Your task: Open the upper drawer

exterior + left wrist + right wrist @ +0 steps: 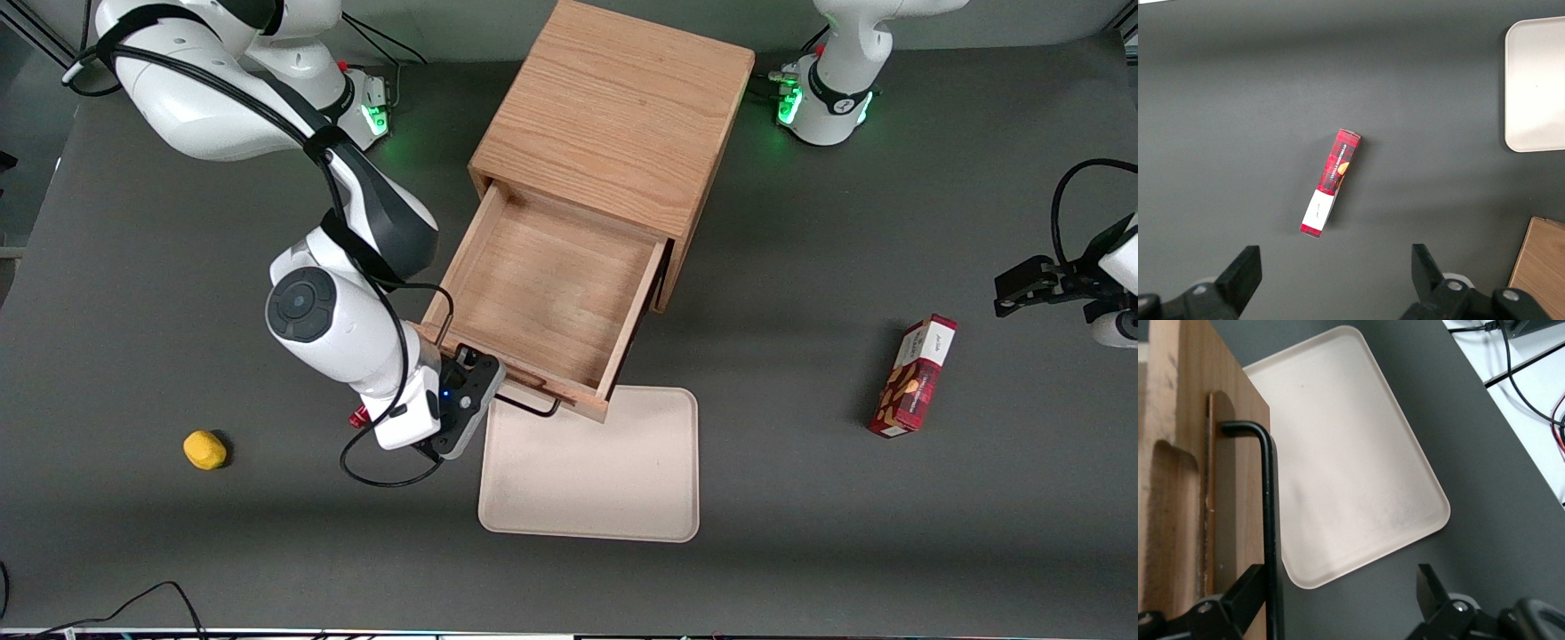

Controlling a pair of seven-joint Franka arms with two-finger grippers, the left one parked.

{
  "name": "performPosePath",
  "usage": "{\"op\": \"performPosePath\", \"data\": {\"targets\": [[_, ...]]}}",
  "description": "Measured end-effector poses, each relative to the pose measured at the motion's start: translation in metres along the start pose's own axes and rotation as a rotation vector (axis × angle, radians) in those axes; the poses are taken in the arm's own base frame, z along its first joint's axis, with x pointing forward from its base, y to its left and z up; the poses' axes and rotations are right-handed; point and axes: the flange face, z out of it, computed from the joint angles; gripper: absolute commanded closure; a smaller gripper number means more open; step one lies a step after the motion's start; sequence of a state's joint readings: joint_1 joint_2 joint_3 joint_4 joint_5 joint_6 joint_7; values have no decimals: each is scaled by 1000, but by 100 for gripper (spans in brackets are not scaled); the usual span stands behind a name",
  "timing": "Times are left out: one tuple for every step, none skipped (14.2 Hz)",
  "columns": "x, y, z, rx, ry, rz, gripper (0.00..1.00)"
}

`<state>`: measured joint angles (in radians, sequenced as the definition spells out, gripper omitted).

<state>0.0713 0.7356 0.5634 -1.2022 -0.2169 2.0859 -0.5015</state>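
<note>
The upper drawer (542,302) of the oak cabinet (613,124) stands pulled far out, its plain wooden tray bare inside. Its black wire handle (529,407) runs along the drawer front, nearest the front camera. My right gripper (471,404) is at the handle's end toward the working arm. In the right wrist view the gripper (1338,600) is open, with the handle bar (1269,520) just inside one finger (1245,597) and the other finger (1431,590) well apart over the table. The lower drawer is hidden under the upper one.
A cream tray (591,467) lies flat on the table just in front of the open drawer, also in the right wrist view (1351,467). A yellow object (204,450) lies toward the working arm's end. A red snack box (916,375) lies toward the parked arm's end.
</note>
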Motion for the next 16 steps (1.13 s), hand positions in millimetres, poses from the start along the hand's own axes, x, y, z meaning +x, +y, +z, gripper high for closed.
{"op": "performPosePath", "data": {"targets": [[1,2,-5,9,17,14,0],[2,4,-12,28,41,35,0],[3,8,-23,49,71,65,0],[0,15,-42,60,100,99,0],[-7,24,-68,61,116,139,0],[-20,33,-99,50,108,188,0],[-38,42,-132,29,84,247,0],[-60,47,-163,11,47,316,0],[-84,49,-191,-1,2,395,0],[-109,49,-214,-10,-48,485,0],[-135,45,-233,-20,-101,591,0],[-157,39,-247,-34,-146,711,0],[-177,32,-258,-57,-176,839,0],[-194,27,-267,-87,-191,946,0],[-212,22,-275,-119,-207,1025,0],[-226,20,-282,-150,-217,1070,0]]}}
